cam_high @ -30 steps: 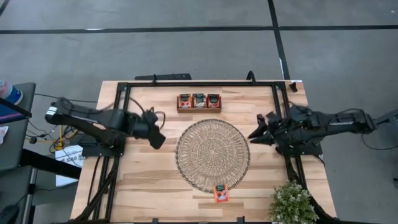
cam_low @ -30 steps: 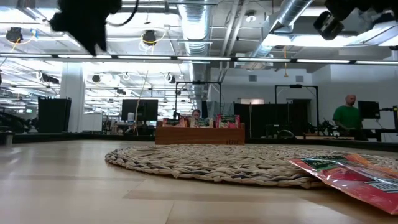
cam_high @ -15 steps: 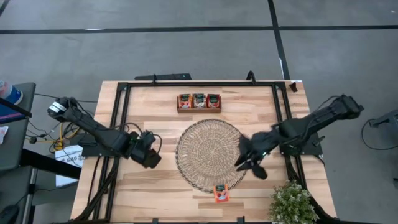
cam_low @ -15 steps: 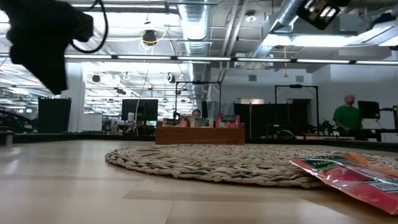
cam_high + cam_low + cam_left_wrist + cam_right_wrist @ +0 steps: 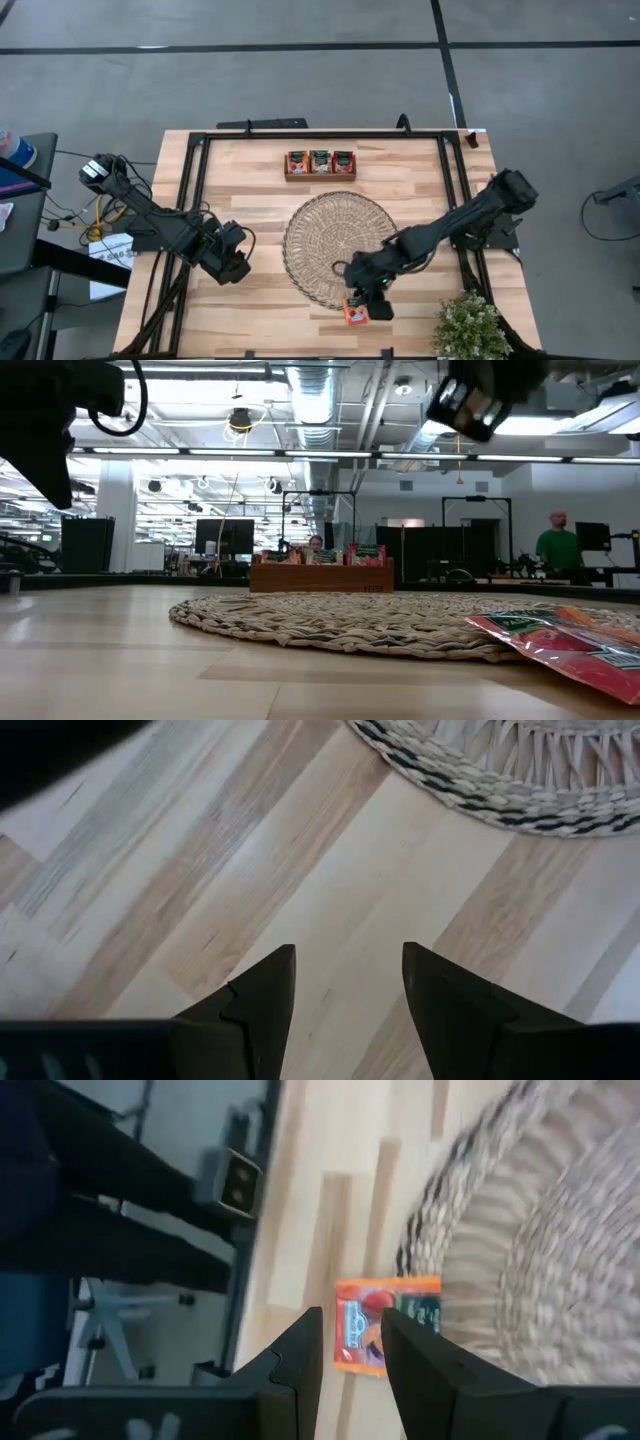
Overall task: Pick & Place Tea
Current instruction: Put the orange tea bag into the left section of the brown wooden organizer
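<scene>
Tea (image 5: 355, 311) lies on the table at the mat's (image 5: 330, 235) near edge, not picked up yet, with the right gripper (image 5: 352, 1342) just above it, part open and empty.

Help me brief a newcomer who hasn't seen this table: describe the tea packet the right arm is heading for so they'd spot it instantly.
Start at the large round woven mat in the middle of the table. At its near edge, toward the potted plant, one red-orange tea packet lies flat, partly on the rim, with the right gripper above it. Unlike the packets standing in the wooden tray, it lies alone.
</scene>
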Tool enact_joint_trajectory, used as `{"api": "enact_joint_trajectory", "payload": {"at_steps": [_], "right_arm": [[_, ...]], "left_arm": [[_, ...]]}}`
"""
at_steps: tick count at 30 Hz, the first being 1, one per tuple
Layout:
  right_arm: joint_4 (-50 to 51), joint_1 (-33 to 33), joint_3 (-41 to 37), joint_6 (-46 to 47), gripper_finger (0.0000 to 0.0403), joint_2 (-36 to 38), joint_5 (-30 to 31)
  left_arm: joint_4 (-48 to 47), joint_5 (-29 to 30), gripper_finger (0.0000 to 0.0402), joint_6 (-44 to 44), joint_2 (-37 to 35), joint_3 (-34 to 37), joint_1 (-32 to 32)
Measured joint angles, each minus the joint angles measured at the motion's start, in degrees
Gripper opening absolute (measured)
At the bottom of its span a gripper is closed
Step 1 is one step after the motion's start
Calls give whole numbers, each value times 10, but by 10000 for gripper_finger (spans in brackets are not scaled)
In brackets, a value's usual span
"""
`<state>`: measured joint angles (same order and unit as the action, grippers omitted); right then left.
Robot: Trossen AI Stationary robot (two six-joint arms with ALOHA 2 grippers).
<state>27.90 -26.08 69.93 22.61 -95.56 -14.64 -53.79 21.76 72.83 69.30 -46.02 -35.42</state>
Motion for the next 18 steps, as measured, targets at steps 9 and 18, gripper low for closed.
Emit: {"api": "enact_joint_trajectory", "payload": {"at_steps": [9,18], "right_arm": [[36,-1,8,44,97,-104,16],[38,-1,7,44,97,-126,44]], "left_arm": [[-1,0,177,-13,0,0,-15],[0,0,177,-19,0,0,-18]]}}
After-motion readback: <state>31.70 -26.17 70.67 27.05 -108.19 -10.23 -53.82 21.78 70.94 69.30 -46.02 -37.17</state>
